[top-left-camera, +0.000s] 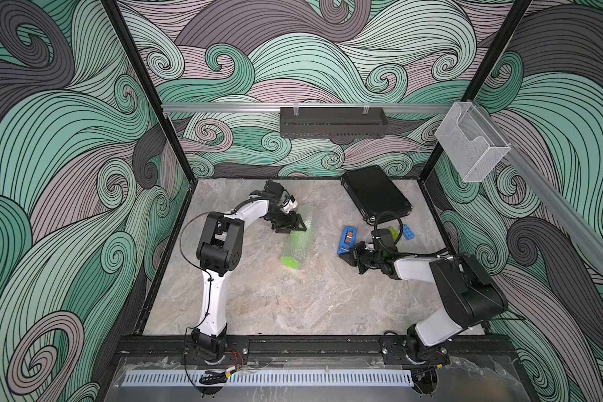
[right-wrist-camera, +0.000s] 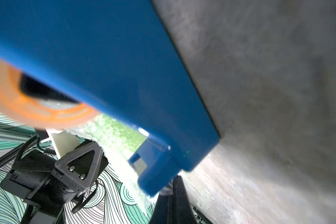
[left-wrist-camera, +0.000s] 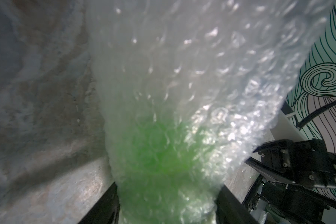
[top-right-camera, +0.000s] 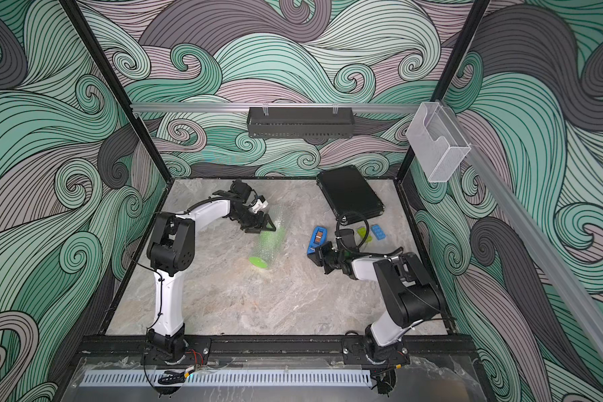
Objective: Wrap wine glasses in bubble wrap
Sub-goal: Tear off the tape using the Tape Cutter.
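The lime-green wine glass (top-left-camera: 295,243) lies on its side mid-table, rolled inside the clear bubble wrap (top-left-camera: 306,215), with its flat foot (top-left-camera: 289,261) facing the front. My left gripper (top-left-camera: 298,228) is part open across the far part of the roll. In the left wrist view its jaws press the bubble wrap (left-wrist-camera: 182,67) on both sides, and the wine glass (left-wrist-camera: 163,151) shows green through it. My right gripper (top-left-camera: 346,259) is shut at the near end of a blue tape dispenser (top-left-camera: 349,238). In the right wrist view the right gripper (right-wrist-camera: 171,182) touches the tape dispenser (right-wrist-camera: 105,67). I cannot tell whether it pinches tape.
A black case (top-left-camera: 375,195) lies at the back right. A blue brick (top-left-camera: 407,232) and a lime brick (top-left-camera: 394,232) sit behind the right wrist. A black shelf (top-left-camera: 331,121) hangs on the back wall and a clear holder (top-left-camera: 470,142) on the right rail.
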`<state>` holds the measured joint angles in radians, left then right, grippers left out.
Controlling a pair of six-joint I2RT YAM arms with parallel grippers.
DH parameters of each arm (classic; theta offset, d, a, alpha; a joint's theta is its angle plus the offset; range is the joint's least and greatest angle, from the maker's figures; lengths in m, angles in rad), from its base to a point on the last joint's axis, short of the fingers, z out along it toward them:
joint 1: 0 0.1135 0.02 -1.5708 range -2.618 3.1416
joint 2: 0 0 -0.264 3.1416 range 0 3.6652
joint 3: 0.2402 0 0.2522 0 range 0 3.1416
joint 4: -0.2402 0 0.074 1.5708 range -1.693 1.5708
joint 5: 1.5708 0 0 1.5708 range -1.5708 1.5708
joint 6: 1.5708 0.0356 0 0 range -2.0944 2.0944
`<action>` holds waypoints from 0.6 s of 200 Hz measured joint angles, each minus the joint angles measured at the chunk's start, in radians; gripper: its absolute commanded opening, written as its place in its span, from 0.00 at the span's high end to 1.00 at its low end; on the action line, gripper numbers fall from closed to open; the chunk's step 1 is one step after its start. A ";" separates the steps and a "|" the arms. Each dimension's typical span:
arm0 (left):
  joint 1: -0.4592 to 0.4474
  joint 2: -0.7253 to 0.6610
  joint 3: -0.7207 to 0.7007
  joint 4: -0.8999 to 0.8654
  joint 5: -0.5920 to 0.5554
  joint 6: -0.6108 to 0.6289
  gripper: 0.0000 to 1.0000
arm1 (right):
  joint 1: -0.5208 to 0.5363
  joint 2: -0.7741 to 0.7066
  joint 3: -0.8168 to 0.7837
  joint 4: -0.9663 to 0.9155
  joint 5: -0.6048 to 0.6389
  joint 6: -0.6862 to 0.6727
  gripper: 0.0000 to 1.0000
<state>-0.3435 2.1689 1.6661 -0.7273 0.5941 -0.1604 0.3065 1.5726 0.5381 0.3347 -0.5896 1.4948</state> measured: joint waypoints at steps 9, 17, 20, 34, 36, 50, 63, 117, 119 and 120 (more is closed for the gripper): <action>0.000 0.000 0.000 0.000 0.000 0.000 0.32 | 0.003 -0.025 0.000 -0.014 0.010 -0.005 1.00; 0.000 0.000 0.000 0.000 0.000 0.000 0.31 | 0.003 -0.042 0.000 -0.029 0.019 -0.017 1.00; 0.000 0.000 0.000 0.000 0.000 0.000 0.31 | 0.003 -0.046 0.000 -0.033 0.023 -0.021 1.00; 0.000 0.000 0.000 0.000 0.000 0.000 0.32 | -0.003 -0.039 -0.006 -0.045 0.040 -0.042 1.00; 0.000 0.000 0.000 0.000 0.000 0.000 0.32 | -0.004 -0.033 -0.008 -0.043 0.041 -0.044 1.00; 0.000 0.000 0.000 0.000 0.000 0.000 0.32 | -0.009 0.018 -0.026 -0.011 0.042 -0.053 1.00; 0.000 0.000 0.000 0.000 0.000 0.000 0.31 | -0.013 0.053 -0.034 -0.002 0.042 -0.081 1.00; 0.000 0.000 0.000 0.000 -0.001 0.000 0.32 | -0.012 -0.047 -0.019 -0.165 0.035 -0.134 1.00; 0.000 0.000 0.000 0.000 -0.001 0.000 0.32 | -0.011 -0.055 -0.016 -0.176 0.034 -0.136 1.00; 0.000 0.000 0.000 0.000 -0.001 0.000 0.32 | -0.011 -0.057 -0.015 -0.179 0.034 -0.137 1.00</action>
<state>-0.3435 2.1689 1.6661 -0.7273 0.5934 -0.1604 0.2955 1.5158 0.5232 0.1555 -0.5560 1.3582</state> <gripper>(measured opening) 0.686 0.048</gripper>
